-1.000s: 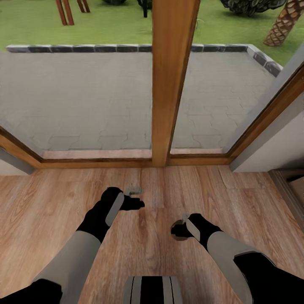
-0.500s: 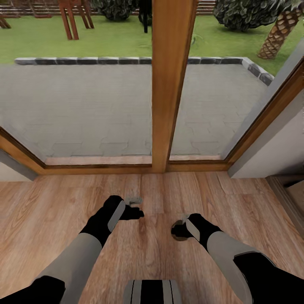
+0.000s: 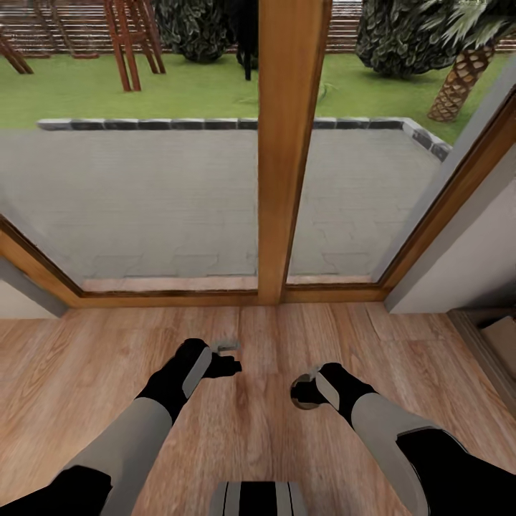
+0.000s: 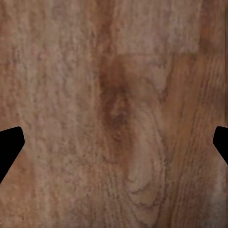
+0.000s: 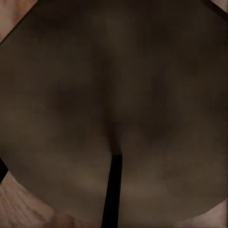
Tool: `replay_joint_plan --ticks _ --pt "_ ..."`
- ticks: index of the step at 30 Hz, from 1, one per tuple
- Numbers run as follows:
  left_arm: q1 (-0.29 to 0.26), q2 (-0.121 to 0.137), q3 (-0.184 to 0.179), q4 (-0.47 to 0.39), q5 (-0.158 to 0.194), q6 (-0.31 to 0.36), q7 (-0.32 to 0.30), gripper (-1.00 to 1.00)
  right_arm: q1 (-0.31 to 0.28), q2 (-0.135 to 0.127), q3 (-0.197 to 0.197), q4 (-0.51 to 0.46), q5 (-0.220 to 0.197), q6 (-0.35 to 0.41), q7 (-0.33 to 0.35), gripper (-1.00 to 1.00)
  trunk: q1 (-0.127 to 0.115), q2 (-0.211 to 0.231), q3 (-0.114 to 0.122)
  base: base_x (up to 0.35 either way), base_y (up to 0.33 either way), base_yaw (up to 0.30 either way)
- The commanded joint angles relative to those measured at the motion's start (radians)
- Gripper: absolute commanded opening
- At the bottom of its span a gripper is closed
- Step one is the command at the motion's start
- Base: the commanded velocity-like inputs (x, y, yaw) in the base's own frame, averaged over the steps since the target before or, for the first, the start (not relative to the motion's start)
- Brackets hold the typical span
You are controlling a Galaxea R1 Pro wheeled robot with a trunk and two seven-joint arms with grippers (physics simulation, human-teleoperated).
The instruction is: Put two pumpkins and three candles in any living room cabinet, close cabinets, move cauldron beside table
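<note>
- Living room floor [image 3: 86,358] of light wood planks lies under both arms and runs up to a window at 12 o'clock in the head view.
- Left gripper [image 3: 229,357] hangs over the floor at about 11 o'clock from the robot's trunk [image 3: 259,498], well apart from the right gripper.
- In the left wrist view, the left gripper [image 4: 114,147] is spread wide: its black fingertips [image 4: 9,147] sit at opposite edges, with bare knotted floor [image 4: 114,95] between them and nothing held.
- Right gripper [image 3: 304,390] hangs low over the floor at about 1 o'clock from the trunk, pointing toward the left arm.
- In the right wrist view, a blurred dark brown shape [image 5: 114,85] sits very close to the camera, with a thin black line [image 5: 112,190] across part of it and slivers of floor [image 5: 23,209] at the corners. I cannot tell what it is, or whether this gripper is spread or closed.
- A thick wooden post [image 3: 287,143] splits the window at 12 o'clock.
- Through the glass lie a grey paved patio [image 3: 143,201], a dark stone kerb [image 3: 179,124] and a lawn [image 3: 201,93].
- A palm trunk [image 3: 459,86] stands at 1 o'clock and a red-brown wooden frame [image 3: 132,43] at 11 o'clock.
- A pale wall [image 3: 473,265] angles in at 3 o'clock.
</note>
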Motion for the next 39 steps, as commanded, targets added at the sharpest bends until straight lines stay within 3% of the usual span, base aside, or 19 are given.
replay_joint_plan --ticks 1,13,17,19,20,23,24,27,30,33,36,39 --pt "0.000 0.000 -0.003 -0.001 0.010 0.003 0.009 1.00 0.000 0.000 0.008 -0.001 -0.011 0.005 -0.005 -1.00 -0.001 0.000 0.003 0.000 0.000 0.000" --pt "0.000 0.002 -0.002 0.001 0.010 0.001 0.009 1.00 0.000 -0.002 0.009 -0.001 -0.010 0.008 -0.007 -1.00 -0.006 0.003 0.054 0.000 0.000 -0.158" --pt "0.000 0.002 0.000 0.037 0.011 -0.006 0.009 1.00 0.000 -0.002 0.009 -0.001 -0.010 0.009 -0.007 -1.00 -0.008 0.004 0.072 0.000 0.000 -0.264" --pt "0.000 0.003 0.001 0.092 0.010 -0.040 0.009 1.00 0.000 -0.002 0.009 -0.001 -0.010 0.009 -0.007 -1.00 -0.009 0.004 0.082 0.000 0.000 -0.266" --pt "0.000 0.005 0.002 0.150 0.011 -0.101 0.009 1.00 0.000 -0.002 0.009 -0.001 -0.010 0.009 -0.007 -1.00 -0.009 0.004 0.086 0.000 0.000 -0.267" --pt "0.000 0.021 0.006 0.259 0.012 -0.192 0.008 1.00 0.000 -0.001 0.010 -0.001 -0.011 0.007 -0.005 -1.00 -0.010 0.005 0.100 0.000 0.000 -0.204" --pt "0.000 0.032 0.017 0.338 0.013 -0.271 0.008 1.00 0.000 0.000 0.011 -0.001 -0.011 0.005 0.000 -1.00 -0.011 0.005 0.104 0.000 0.000 -0.037" --pt "0.000 0.047 0.039 0.360 0.014 -0.295 0.008 1.00 0.000 0.000 0.012 -0.001 -0.011 0.004 0.002 -1.00 -0.012 0.006 0.116 0.000 0.000 -0.018" --pt "0.000 0.070 0.137 0.371 0.013 -0.308 0.008 1.00 0.000 -0.001 0.010 -0.002 -0.011 0.004 0.001 -1.00 -0.014 0.007 0.127 0.000 0.000 -0.006" --pt "0.000 0.102 0.182 0.391 0.013 -0.312 0.008 1.00 0.000 0.000 0.011 -0.002 -0.011 0.004 0.001 -1.00 -0.015 0.008 0.139 0.000 0.000 -0.100" --pt "0.000 0.138 0.202 0.432 0.014 -0.332 0.007 1.00 0.000 0.000 0.012 -0.001 -0.011 0.004 0.000 -1.00 -0.016 0.008 0.151 0.000 0.000 -0.241" --pt "0.000 0.150 0.206 0.443 0.013 -0.366 0.001 1.00 0.001 0.001 0.012 0.000 -0.011 0.004 -0.002 -1.00 -0.018 0.009 0.162 0.000 0.000 -0.281"
